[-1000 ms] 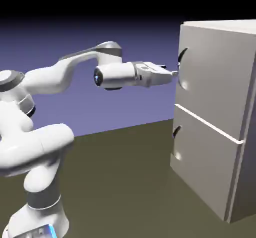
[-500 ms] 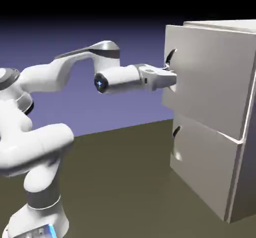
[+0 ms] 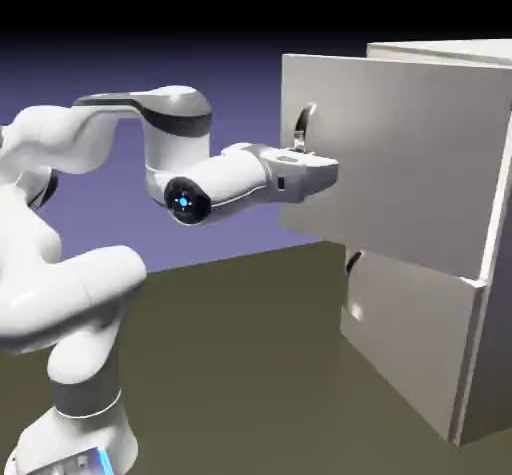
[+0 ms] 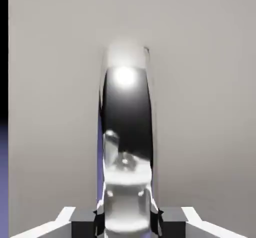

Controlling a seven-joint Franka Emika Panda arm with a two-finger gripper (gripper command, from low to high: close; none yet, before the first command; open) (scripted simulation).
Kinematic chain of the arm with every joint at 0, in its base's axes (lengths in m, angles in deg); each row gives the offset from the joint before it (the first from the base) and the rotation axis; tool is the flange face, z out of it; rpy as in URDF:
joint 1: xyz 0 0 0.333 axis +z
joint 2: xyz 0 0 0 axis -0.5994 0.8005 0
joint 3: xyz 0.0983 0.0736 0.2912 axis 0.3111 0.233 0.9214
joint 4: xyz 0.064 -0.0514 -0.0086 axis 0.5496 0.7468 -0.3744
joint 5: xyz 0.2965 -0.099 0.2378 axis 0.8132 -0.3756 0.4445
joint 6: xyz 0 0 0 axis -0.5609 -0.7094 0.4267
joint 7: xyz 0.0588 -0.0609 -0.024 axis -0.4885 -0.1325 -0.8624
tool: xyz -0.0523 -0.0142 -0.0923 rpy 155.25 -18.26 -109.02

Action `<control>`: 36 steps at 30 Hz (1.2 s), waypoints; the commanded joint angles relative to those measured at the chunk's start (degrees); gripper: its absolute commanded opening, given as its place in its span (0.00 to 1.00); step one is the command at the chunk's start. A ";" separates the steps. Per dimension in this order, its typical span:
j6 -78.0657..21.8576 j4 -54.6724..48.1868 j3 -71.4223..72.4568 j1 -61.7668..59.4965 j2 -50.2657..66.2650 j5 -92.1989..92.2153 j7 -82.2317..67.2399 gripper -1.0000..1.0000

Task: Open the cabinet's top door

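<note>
The tall light-grey cabinet (image 3: pixel 470 263) stands at the exterior view's right. Its top door (image 3: pixel 400 153) is swung partly out, its free edge well away from the cabinet body. A dark curved handle (image 3: pixel 302 123) sits near that free edge. My gripper (image 3: pixel 322 171) is shut on the handle, with the hand level and pointing at the door. In the hand view the shiny dark handle (image 4: pixel 126 132) runs up the middle against the grey door panel (image 4: pixel 205 106), and the grey fingers (image 4: pixel 80 222) close on its lower part. The lower door (image 3: pixel 400 333) stays flush.
The lower door carries its own small dark handle (image 3: pixel 352 261). A brown table top (image 3: pixel 250 363) stretches between my base and the cabinet. My arm's white links (image 3: pixel 70 293) fill the exterior view's left.
My gripper closed on the handle and pulled toward the exterior view's left. The top door swung out from nearly flush to partly open, and my hand stayed about level.
</note>
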 commanded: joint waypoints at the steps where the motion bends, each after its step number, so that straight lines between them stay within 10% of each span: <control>1: -2.43 -0.05 -1.63 -0.97 -1.26 -2.08 -1.05 0.00; 36: -47.24 -51.06 -18.33 -15.04 -71.05 -64.17 -34.21 0.00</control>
